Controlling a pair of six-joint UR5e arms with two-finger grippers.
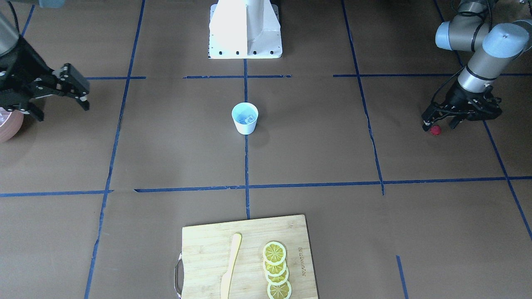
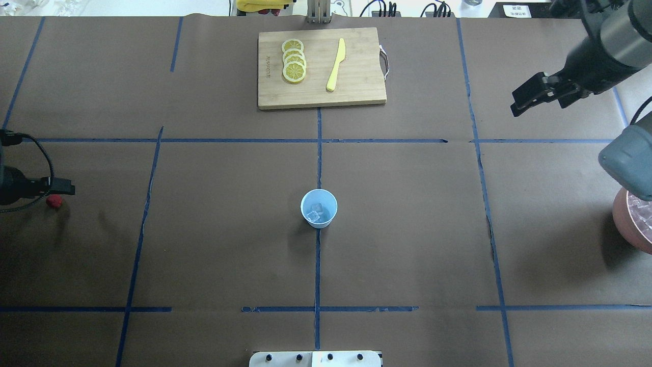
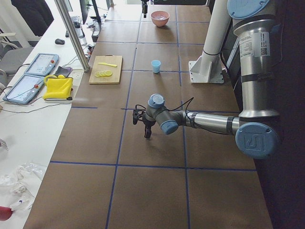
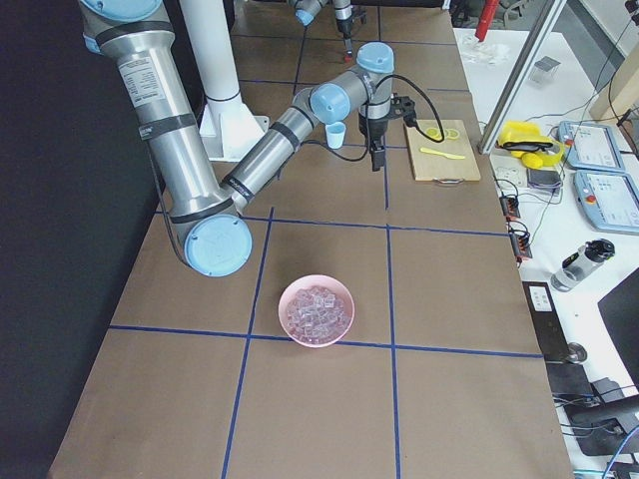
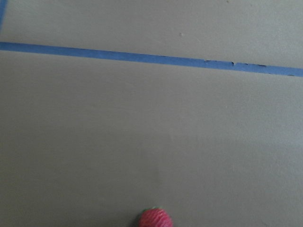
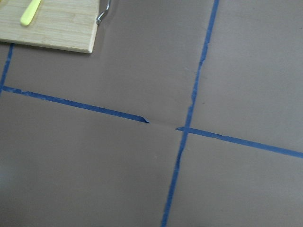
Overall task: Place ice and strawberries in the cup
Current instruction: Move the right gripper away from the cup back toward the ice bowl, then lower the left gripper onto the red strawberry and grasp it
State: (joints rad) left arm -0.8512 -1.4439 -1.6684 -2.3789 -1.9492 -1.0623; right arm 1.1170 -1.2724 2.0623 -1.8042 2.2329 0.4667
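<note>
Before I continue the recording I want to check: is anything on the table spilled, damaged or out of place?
Nothing is spilled; the cup stands upright with ice inside. One small flaw: the blue tape line is torn, with a gap, near a crossing in the right wrist view.

On my monitor: white cup (image 2: pixel 330 206), pale blue inside, centre; red strawberry (image 2: pixel 53 202) far left; yellow lemon slices (image 2: pixel 294 61) on tan board (image 2: pixel 356 86), top.

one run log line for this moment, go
small white cup: holds clear ice cubes | tiny red strawberry: outside cup | left hand: open, at strawberry | right hand: open, empty
</note>
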